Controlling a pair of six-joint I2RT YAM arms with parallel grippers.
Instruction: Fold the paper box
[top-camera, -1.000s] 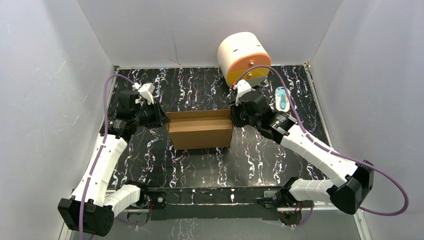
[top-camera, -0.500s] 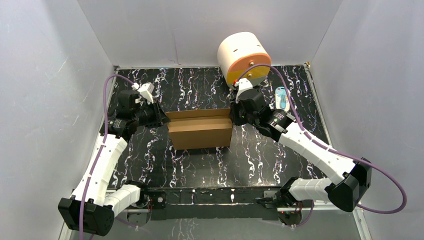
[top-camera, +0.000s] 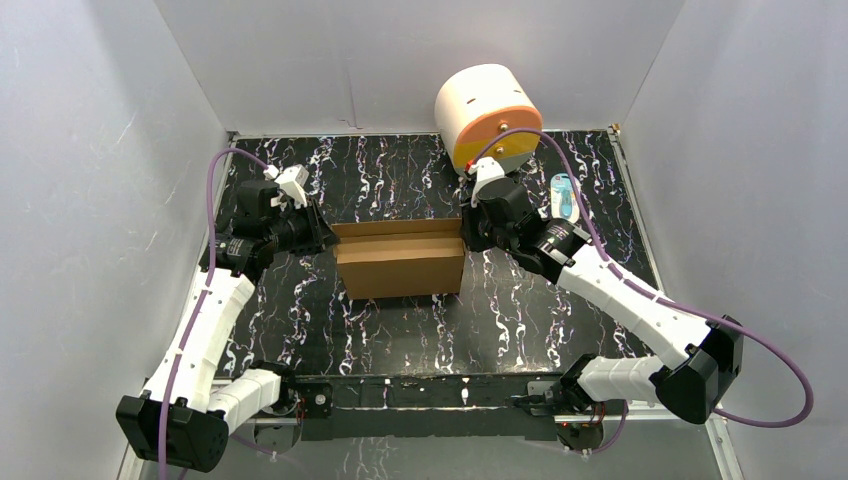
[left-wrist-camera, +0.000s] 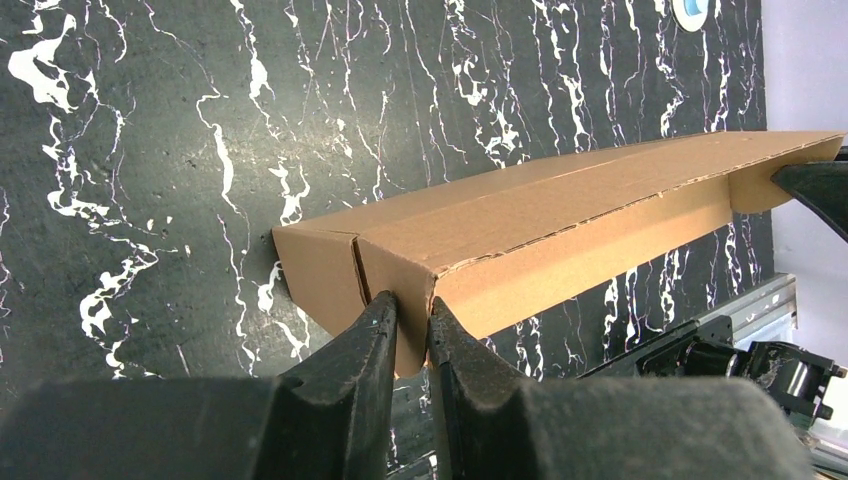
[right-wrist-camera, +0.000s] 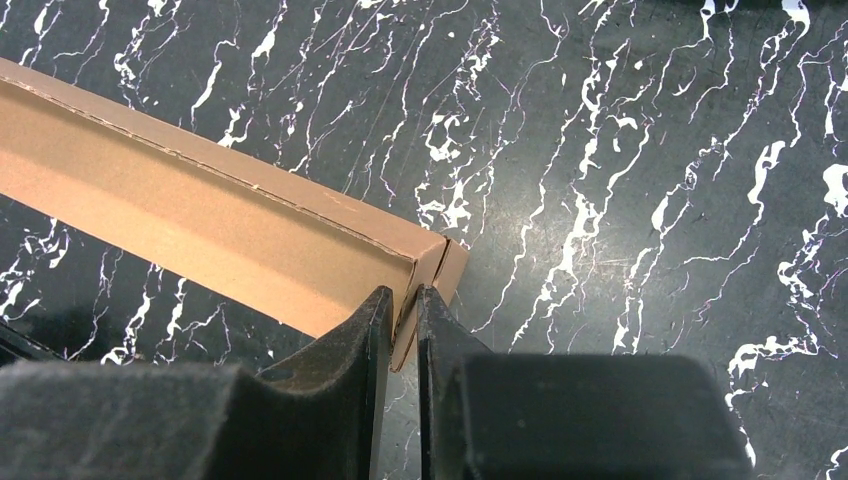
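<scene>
The paper box (top-camera: 400, 258) is plain brown cardboard, partly folded, in the middle of the black marbled table. My left gripper (top-camera: 328, 238) is shut on its left end; in the left wrist view the fingers (left-wrist-camera: 412, 320) pinch a folded end flap of the box (left-wrist-camera: 560, 215). My right gripper (top-camera: 465, 235) is shut on its right end; in the right wrist view the fingers (right-wrist-camera: 400, 312) clamp the corner flap of the box (right-wrist-camera: 200, 215). Both ends look held well above the table.
A white cylinder with an orange-yellow face (top-camera: 487, 115) stands at the back, just behind the right wrist. A small light-blue object (top-camera: 564, 197) lies right of it. Grey walls enclose the table on three sides.
The right arm has shifted slightly between one second ago and now; the box and the left arm stay where they were.
</scene>
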